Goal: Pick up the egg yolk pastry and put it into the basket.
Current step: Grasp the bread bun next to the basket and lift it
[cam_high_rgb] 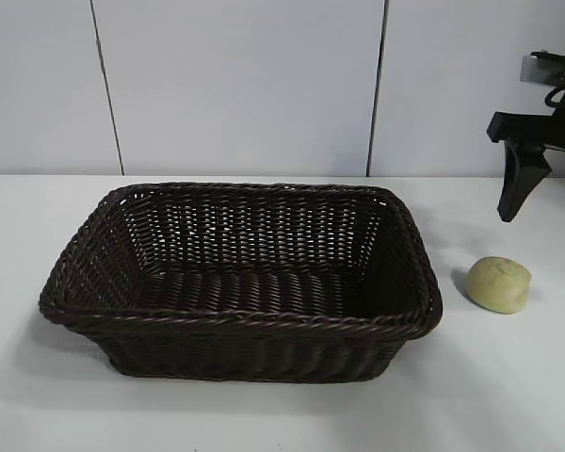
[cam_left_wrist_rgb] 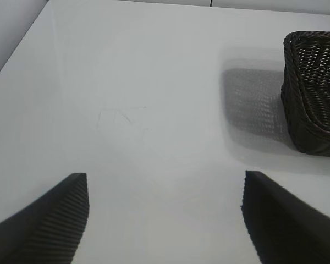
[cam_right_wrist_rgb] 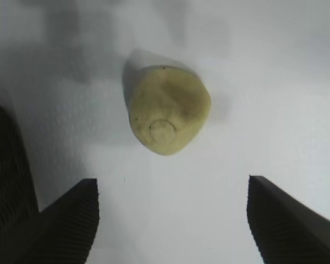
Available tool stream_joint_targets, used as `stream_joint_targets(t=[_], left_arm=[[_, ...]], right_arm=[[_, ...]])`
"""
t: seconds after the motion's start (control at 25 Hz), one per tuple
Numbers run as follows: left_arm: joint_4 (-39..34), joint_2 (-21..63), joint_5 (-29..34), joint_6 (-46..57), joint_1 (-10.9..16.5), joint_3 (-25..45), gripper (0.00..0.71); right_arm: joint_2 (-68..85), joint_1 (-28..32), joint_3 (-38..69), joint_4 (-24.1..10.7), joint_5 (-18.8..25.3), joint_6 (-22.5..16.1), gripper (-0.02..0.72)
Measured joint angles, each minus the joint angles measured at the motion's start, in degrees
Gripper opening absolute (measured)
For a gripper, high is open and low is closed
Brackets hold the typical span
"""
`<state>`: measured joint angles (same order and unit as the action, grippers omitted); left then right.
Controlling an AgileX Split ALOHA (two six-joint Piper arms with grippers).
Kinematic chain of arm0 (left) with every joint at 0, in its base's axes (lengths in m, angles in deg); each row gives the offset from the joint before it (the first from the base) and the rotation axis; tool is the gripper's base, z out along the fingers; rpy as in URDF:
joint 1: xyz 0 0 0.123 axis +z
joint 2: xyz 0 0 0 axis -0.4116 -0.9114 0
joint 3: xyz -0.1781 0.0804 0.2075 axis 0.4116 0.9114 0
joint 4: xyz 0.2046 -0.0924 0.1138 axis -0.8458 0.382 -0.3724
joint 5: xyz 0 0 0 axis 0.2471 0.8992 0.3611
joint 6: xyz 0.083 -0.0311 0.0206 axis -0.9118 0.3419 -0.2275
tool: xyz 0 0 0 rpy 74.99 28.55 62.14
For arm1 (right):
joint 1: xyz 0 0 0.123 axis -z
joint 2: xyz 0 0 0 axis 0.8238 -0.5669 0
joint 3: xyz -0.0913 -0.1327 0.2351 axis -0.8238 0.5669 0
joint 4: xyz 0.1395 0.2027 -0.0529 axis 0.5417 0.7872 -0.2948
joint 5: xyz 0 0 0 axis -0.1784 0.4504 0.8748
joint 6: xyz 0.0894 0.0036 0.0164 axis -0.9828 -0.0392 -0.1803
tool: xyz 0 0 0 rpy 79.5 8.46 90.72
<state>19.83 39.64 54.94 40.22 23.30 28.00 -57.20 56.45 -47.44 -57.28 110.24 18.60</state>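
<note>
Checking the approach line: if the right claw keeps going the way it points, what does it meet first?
Probably the egg yolk pastry, which lies on the white table just ahead of the open right claw; depth is unclear, so it might reach bare table first.

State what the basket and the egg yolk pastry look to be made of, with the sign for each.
Basket: dark brown woven wicker or a plastic imitation, slightly glossy; interlaced strands, open gaps in the walls and a braided rim show it.
Egg yolk pastry: pale yellow baked dough or a soft replica, matte and smooth, with a faint pressed circle on top.
</note>
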Motion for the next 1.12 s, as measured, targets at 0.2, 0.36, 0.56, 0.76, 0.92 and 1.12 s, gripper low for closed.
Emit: stream_joint_targets(t=[0.2, 0.36, 0.56, 0.76, 0.92, 1.12], left_arm=[[0.0, 0.0, 0.0, 0.0, 0.0, 0.0, 0.561], [0.0, 0.0, 0.0, 0.0, 0.0, 0.0, 0.561], [0.0, 0.0, 0.0, 0.0, 0.0, 0.0, 0.561], [0.0, 0.0, 0.0, 0.0, 0.0, 0.0, 0.561], [0.0, 0.0, 0.0, 0.0, 0.0, 0.0, 0.561], [0.0, 0.0, 0.0, 0.0, 0.0, 0.0, 0.561]], right_arm=[[-4.2, -0.1, -0.2, 1.9, -2.7, 0.0, 0.540], [-7.7, -0.1, -0.2, 4.3, -5.7, 0.0, 0.540], [-11.1, -0.1, -0.2, 5.7, -6.7, 0.0, 0.540], [-12.0, -0.1, -0.2, 5.7, -7.3, 0.0, 0.431], [-12.0, -0.1, -0.3, 5.6, -7.0, 0.0, 0.115], [-9.9, -0.1, -0.4, 5.8, -5.1, 0.3, 0.043]])
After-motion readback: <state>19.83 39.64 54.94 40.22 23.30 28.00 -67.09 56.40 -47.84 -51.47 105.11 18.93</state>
